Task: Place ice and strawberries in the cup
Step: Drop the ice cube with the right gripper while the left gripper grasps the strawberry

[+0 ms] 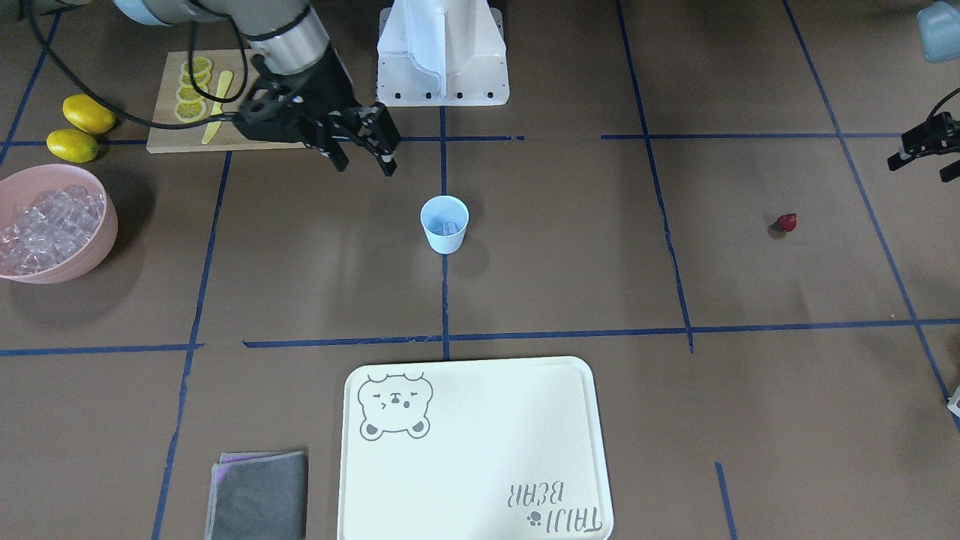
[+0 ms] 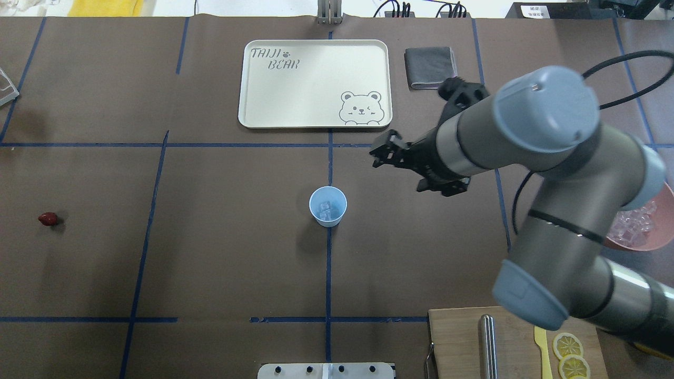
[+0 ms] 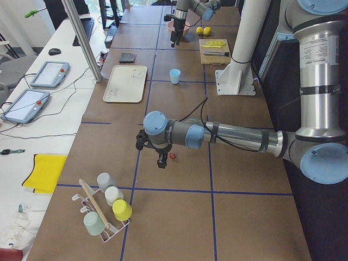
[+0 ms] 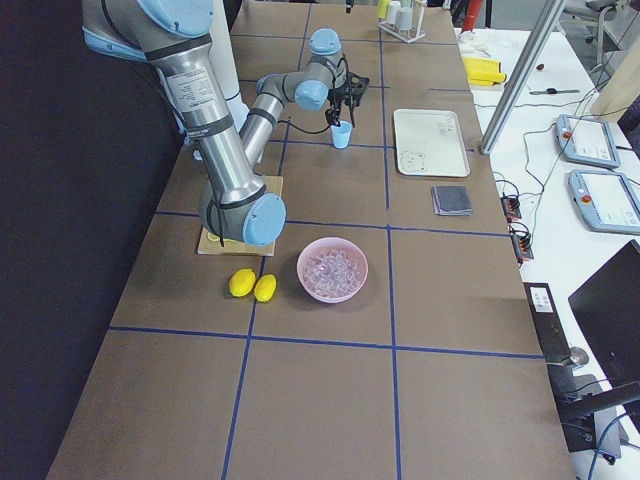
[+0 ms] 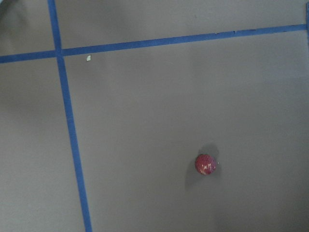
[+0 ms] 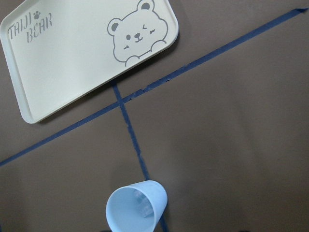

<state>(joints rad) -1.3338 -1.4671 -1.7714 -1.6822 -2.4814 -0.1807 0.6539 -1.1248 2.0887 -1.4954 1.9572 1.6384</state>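
The pale blue cup (image 1: 444,223) stands upright at the table's middle with a few ice cubes (image 2: 325,209) in it. It also shows in the right wrist view (image 6: 136,207). More ice (image 1: 49,221) fills the pink bowl (image 1: 105,232). My right gripper (image 1: 365,166) is open and empty. It hangs above the table beside the cup, toward the bowl side. The strawberry (image 1: 786,221) lies alone on the table, and the left wrist view (image 5: 205,164) looks down on it. My left gripper (image 1: 921,169) hovers near it at the view's edge, open and empty.
A white bear tray (image 1: 472,450) and a grey cloth (image 1: 259,495) lie on the operators' side. A cutting board (image 1: 169,127) with lemon slices and a yellow knife, and two lemons (image 1: 79,127), sit near the bowl. A rack of cups (image 3: 106,209) stands at the far left end.
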